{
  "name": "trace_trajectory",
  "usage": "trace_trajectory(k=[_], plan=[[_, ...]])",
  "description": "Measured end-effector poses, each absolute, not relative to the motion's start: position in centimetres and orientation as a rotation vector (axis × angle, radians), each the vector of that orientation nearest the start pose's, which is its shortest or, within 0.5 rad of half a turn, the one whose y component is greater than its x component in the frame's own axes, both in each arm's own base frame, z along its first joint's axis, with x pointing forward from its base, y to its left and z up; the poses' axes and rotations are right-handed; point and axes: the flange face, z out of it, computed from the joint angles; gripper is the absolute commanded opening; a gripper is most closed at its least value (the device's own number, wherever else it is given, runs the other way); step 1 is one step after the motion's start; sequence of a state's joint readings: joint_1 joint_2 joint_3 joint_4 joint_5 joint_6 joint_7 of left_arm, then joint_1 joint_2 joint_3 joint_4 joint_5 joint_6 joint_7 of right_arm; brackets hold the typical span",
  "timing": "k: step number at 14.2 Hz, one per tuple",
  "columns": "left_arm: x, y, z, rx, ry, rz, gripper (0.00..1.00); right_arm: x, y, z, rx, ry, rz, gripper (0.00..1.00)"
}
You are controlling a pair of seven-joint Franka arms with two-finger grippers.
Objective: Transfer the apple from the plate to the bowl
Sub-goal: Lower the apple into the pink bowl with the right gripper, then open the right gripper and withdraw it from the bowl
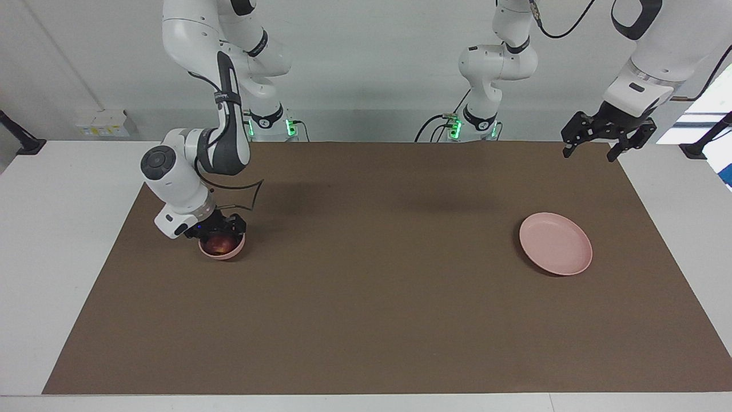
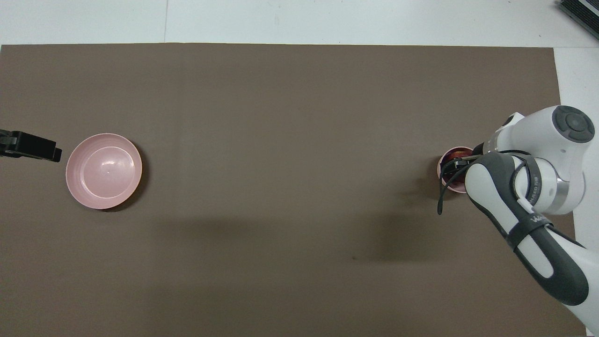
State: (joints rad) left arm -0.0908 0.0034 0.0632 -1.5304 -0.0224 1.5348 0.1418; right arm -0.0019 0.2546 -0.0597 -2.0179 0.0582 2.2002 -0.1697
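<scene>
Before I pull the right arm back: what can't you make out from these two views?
- Apple: in the facing view its top is hidden by the right end effector; in the overhead view it is mostly under that arm's wrist. Whether the two touch cannot be told.
- Bowl: the rim nearer the robots is hidden by the same end effector and arm in both views.
- Left end effector: cut off by the edge of the overhead view; only a tip shows.
</scene>
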Motion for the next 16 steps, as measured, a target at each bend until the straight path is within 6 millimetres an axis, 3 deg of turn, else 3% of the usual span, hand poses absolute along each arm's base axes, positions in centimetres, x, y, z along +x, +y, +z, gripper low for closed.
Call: trace_trajectory(k=[4, 7, 11, 16], plan=[[55.2, -1.8, 63.8, -3.152, 0.269, -0.004, 1.00, 58.8, -3.3, 32.5, -3.100, -0.114, 0.090, 1.00], [55.2, -1.8, 63.8, -3.152, 0.269, -0.004, 1.00, 59.4, -3.3, 35.0, -3.102, -0.113, 0.048, 1.00], [55.2, -1.8, 63.8, -3.152, 0.269, -0.004, 1.00, 59.4, -3.0, 41.4, -3.098, -0.038, 0.014, 1.00], [55.2, -1.8, 63.8, -3.152, 0.269, -0.003, 1.00, 56.7, -3.0, 50.6, -3.146, 0.052, -0.011, 1.00]])
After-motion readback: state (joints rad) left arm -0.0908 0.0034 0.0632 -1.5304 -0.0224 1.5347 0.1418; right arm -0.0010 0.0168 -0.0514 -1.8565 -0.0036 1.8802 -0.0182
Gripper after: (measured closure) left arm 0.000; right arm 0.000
